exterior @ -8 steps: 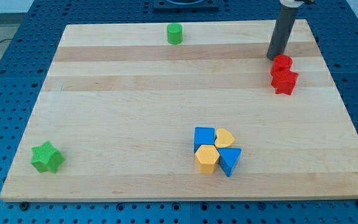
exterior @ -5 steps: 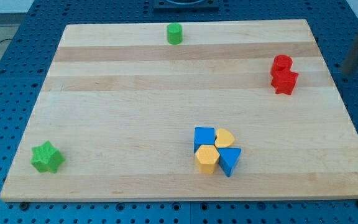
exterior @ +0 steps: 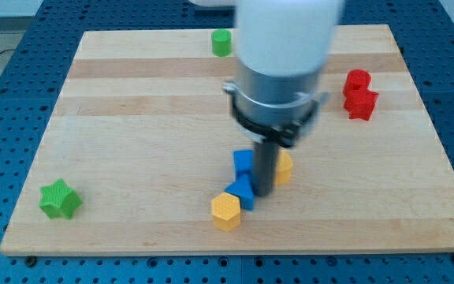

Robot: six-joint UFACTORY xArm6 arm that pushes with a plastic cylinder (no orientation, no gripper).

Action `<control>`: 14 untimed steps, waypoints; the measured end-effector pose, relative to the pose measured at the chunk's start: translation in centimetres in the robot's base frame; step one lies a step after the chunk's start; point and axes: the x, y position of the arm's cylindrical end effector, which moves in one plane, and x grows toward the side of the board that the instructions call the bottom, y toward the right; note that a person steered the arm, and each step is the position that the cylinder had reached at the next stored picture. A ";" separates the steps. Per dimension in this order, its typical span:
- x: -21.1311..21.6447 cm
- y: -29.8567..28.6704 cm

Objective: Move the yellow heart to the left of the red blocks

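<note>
The yellow heart lies at the lower middle of the board, partly hidden behind my rod. My tip stands just left of the heart, between it and the blue blocks. Two blue blocks touch the rod's left side, one above and one below. A yellow hexagon lies at the lower left of them. The two red blocks sit together at the view's upper right, far from the heart.
A green cylinder stands near the top edge. A green star lies at the lower left. The arm's large grey body hangs over the board's middle and hides part of it.
The arm left the red blocks, swung out of view at the right, then came into the blue and yellow cluster. The cluster has spread: the hexagon and blue blocks shifted left.
</note>
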 end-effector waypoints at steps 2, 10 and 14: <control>-1.1 -1.7; -11.3 8.8; -9.7 10.7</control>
